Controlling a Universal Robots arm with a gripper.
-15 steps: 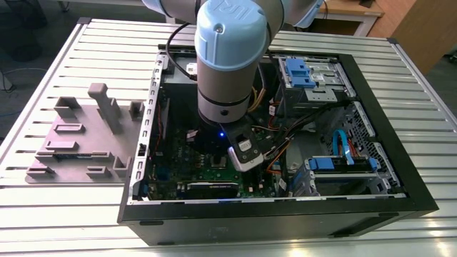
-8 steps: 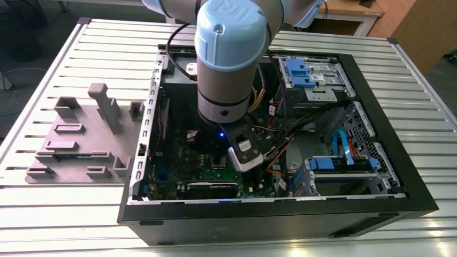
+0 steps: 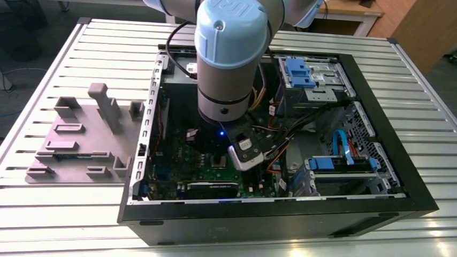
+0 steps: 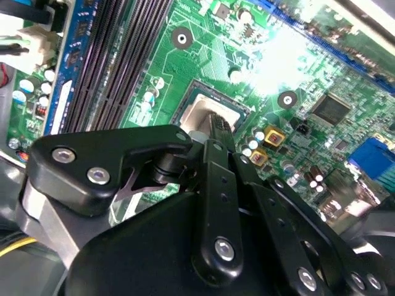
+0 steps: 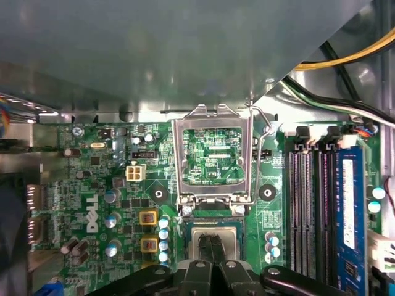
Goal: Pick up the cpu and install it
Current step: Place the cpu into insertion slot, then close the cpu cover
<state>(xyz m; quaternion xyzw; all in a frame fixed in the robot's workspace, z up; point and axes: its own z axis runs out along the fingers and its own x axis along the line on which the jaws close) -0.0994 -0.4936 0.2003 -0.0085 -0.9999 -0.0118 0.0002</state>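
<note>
One end effector (image 5: 212, 239): fingers (image 5: 206, 250) were drawn together with only a thin slit between them; nothing was clamped between them. Seen in both wrist views (image 4: 217, 123).
Fingertip position: over the middle of the cpu's metal top; couldn't tell whether touching or just above.
cpu (image 5: 229, 240): lay flat in the socket (image 4: 237, 105), silver top up, its edges free on both sides of the fingers. Also clear in the second wrist view (image 4: 199, 114).
Load plate (image 5: 178, 160): swung open just beyond the cpu, not over it; board traces showed through its window.
Motherboard (image 5: 92, 179): green, lying flat at the bottom of the case; capacitors sat close around the socket.
Memory slots (image 5: 302, 203): black, running beside the socket; a blue stick (image 5: 349, 209) sat next to them.
Arm (image 3: 228, 64): reached straight down into the open computer case (image 3: 271, 219), wrist low over the board.
Tabletop (image 3: 71, 225): slatted metal, carrying the case.
Grey fixture (image 3: 78, 139): on the tabletop beside the case, on the exterior view's left.
</note>
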